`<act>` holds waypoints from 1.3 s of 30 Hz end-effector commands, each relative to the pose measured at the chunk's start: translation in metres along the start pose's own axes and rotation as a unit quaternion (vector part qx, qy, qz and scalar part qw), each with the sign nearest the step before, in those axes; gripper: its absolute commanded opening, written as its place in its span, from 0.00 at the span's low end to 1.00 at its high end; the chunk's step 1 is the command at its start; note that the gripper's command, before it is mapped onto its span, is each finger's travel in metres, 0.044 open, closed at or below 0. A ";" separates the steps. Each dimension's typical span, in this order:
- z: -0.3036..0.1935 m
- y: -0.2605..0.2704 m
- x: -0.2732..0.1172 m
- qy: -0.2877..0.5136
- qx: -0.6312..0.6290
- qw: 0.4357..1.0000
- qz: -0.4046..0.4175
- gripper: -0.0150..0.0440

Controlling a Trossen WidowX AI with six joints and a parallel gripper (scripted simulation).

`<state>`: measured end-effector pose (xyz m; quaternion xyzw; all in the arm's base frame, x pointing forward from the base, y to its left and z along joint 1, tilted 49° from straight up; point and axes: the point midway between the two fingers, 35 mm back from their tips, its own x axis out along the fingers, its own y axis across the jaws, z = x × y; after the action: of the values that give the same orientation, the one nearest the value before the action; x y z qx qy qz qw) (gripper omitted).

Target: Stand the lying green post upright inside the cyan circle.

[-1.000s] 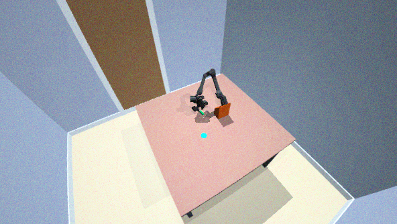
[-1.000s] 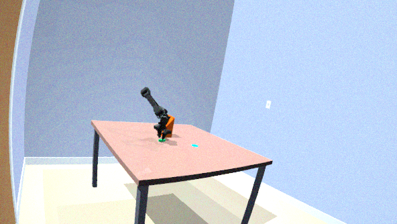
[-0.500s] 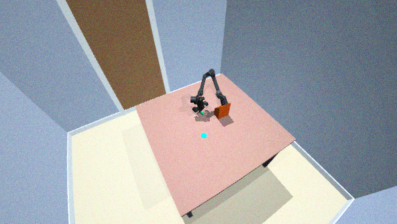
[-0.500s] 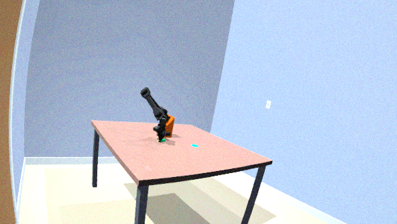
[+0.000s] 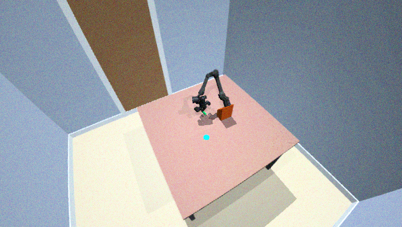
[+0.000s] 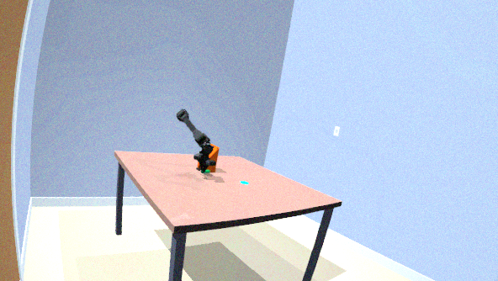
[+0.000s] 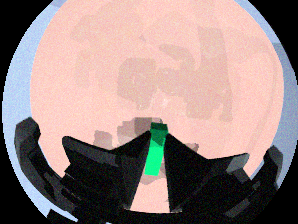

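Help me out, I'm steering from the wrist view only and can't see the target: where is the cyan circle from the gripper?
Observer: In the top view the cyan circle lies on the pink table, nearer the camera than the gripper, with bare table between them.
Operator: Is the post off the table?
Observer: I cannot tell; in the exterior view the green post shows low under the fingers, close to the surface, with its shadow right beside it.
Operator: Anything near the arm?
Observer: The orange base block stands on the table just beside the gripper, on the side away from the brown door.
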<state>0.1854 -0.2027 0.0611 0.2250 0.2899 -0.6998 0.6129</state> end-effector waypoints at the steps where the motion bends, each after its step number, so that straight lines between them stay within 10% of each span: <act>1: 0.000 0.001 -0.010 -0.001 0.003 1.000 -0.001 0.29; 39: -0.011 0.021 -0.088 -0.003 -0.136 0.991 0.004 0.29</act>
<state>0.2127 -0.1352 0.1117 0.1546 0.3580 -0.6643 0.6377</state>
